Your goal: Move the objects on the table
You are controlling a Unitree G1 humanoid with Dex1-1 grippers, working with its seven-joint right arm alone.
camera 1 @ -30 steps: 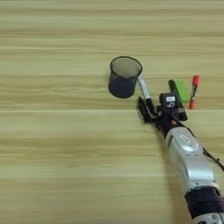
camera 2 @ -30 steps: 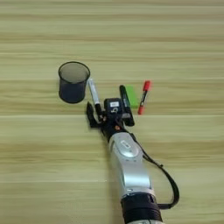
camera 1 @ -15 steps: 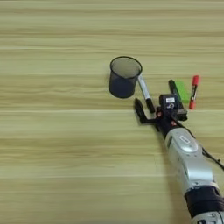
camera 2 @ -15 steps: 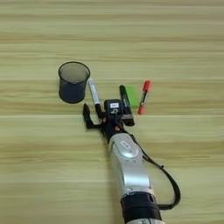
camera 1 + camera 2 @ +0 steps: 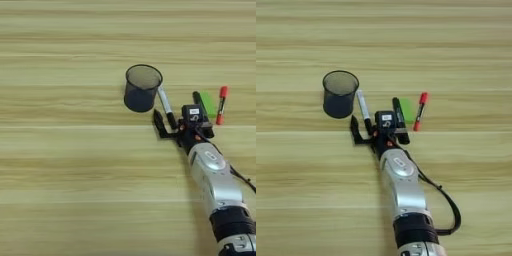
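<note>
- Wood-grain planks in tan and pale yellow make up the table (image 5: 60,165), and it fills both of my views from edge to edge.
- I see the black wire-mesh pen cup (image 5: 142,88) standing upright a little above the middle, its open mouth facing up at my camera.
- Just to the right of the cup lies the silver-grey marker (image 5: 166,105), flat on the wood, slanting down and to the right, with its black cap at the lower end.
- My right arm (image 5: 401,185) comes in from the bottom edge, silver forearm running up toward the markers, a black cable looping off its right side.
- My gripper (image 5: 164,122) sits at the lower, capped end of the silver-grey marker. One black finger shows to the left of the cap, with a strip of wood visible between them; the other finger I cannot pick out against the black cap and gripper body.
- The claw is open, not clamped on that marker.
- To the right of the gripper's body lies the black marker (image 5: 398,111), also slanted; its lower end shows beside the gripper body.
- Touching the black marker on its right side is the small green block (image 5: 406,109).
- Furthest right lies the red-capped pen (image 5: 420,111), cap uppermost, tilted slightly, near the green block but apart from it.
</note>
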